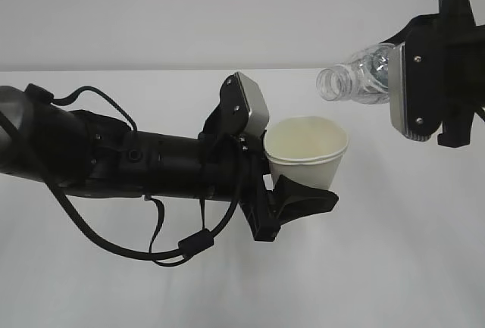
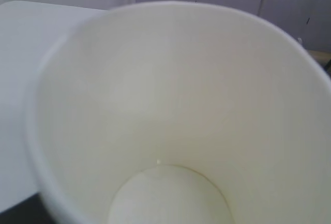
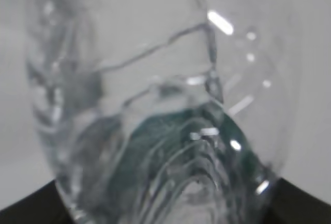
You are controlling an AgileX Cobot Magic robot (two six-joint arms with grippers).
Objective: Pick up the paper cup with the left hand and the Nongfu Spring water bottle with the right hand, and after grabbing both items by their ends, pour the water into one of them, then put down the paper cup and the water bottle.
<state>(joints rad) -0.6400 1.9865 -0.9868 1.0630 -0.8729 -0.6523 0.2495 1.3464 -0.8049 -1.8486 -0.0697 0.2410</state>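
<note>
My left gripper (image 1: pixel 294 185) is shut on the base of the white paper cup (image 1: pixel 307 146), held above the table with its mouth tilted up and to the right. The cup's cream inside (image 2: pixel 165 105) fills the left wrist view and hides the fingers; its bottom looks dry apart from one tiny drop. My right gripper (image 1: pixel 421 89) is shut on the lower end of the clear Nongfu Spring water bottle (image 1: pixel 362 76), which lies nearly level. The uncapped mouth points left, just above and right of the cup's rim, not touching. Up close, the bottle (image 3: pixel 155 105) shows clear ridged plastic with a dark greenish tint. No water stream is visible.
Under both arms lies the white table (image 1: pixel 394 252), its far edge meeting a pale wall. Loose black cables (image 1: pixel 151 246) hang below the left arm, close to the tabletop.
</note>
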